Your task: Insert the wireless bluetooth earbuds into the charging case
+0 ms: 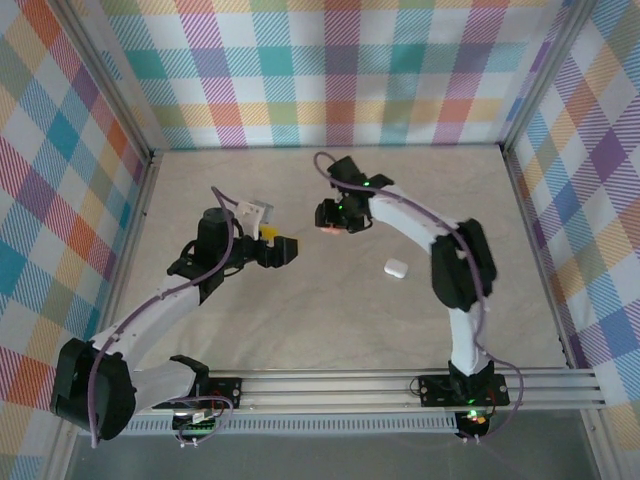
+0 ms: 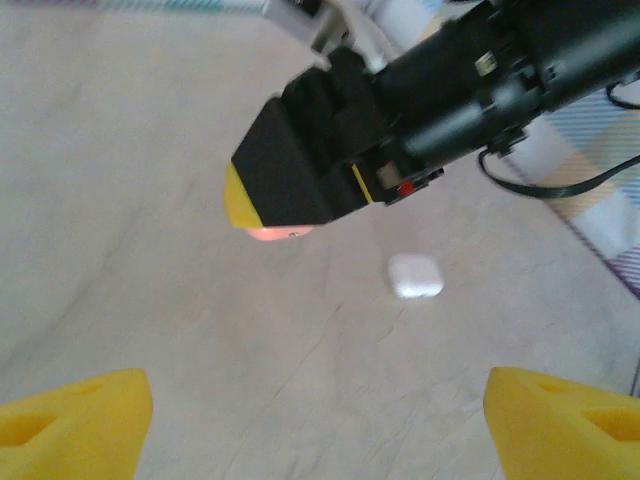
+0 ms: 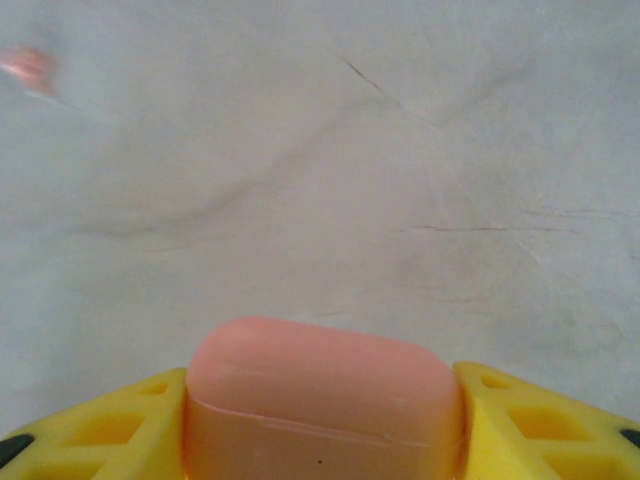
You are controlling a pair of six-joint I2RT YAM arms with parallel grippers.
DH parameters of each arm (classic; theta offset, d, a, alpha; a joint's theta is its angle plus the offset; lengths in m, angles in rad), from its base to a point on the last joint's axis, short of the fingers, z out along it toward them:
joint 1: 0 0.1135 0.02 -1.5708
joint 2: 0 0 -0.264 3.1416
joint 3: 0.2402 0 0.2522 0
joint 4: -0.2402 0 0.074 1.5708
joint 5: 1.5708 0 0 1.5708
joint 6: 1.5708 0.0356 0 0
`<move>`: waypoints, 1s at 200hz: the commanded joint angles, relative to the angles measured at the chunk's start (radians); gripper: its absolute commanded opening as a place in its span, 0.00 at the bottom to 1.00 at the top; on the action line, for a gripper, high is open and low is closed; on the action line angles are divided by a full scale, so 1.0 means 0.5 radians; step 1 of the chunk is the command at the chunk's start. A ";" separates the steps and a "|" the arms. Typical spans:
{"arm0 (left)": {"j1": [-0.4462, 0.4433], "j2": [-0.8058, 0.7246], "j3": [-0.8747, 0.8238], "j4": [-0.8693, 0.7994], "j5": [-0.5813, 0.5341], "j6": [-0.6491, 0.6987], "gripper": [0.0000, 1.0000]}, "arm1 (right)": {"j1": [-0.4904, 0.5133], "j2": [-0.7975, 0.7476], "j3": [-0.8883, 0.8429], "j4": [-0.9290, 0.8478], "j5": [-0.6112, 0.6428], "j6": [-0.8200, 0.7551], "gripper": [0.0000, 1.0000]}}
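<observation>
1. Over at the left, the left arm reaches in from the near corner across the pale table [image 1: 300, 330]. The left gripper [image 1: 277, 242] hangs with its jaws spread wide and nothing between them. In its wrist view the yellow fingertips [image 2: 70, 425] sit at opposite lower corners, with bare tabletop between.
2. Just right of it, across a short strip of open table, the right gripper [image 1: 333, 222] faces the left one. Nothing lies between the two.
3. Clamped in the right gripper is the salmon-pink charging case [image 3: 325, 385], lid closed, its seam running across the front. The yellow fingers [image 3: 520, 420] press both of its sides. From the left wrist view the case [image 2: 270, 233] shows as a pink edge under the black finger block. It is held clear of the table.
4. A small pink speck [image 3: 28, 65] lies on the table well apart from the held case. It is too blurred to say for sure that it is an earbud.
5. Further right, a white rounded case [image 1: 397, 267] lies closed on the table, near the right arm's forearm and apart from both grippers.
6. Plaid walls [image 1: 320, 70] enclose the table on three sides.
</observation>
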 commanded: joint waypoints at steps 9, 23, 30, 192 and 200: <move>-0.140 -0.033 0.028 0.390 0.078 0.037 0.82 | -0.019 -0.460 -0.156 0.337 -0.257 0.154 0.46; -0.186 -0.030 0.006 0.595 0.037 -0.039 0.82 | -0.015 -0.612 -0.253 0.386 -0.286 0.216 0.46; -0.212 -0.027 -0.008 0.704 0.013 -0.063 0.82 | -0.016 -0.683 -0.303 0.410 -0.296 0.251 0.46; -0.544 0.519 0.226 1.388 -0.217 -0.195 0.70 | -0.004 -1.260 -0.777 0.623 -0.394 0.507 0.46; -0.547 0.540 0.219 1.438 -0.218 -0.225 0.69 | -0.003 -1.266 -0.788 0.623 -0.383 0.508 0.46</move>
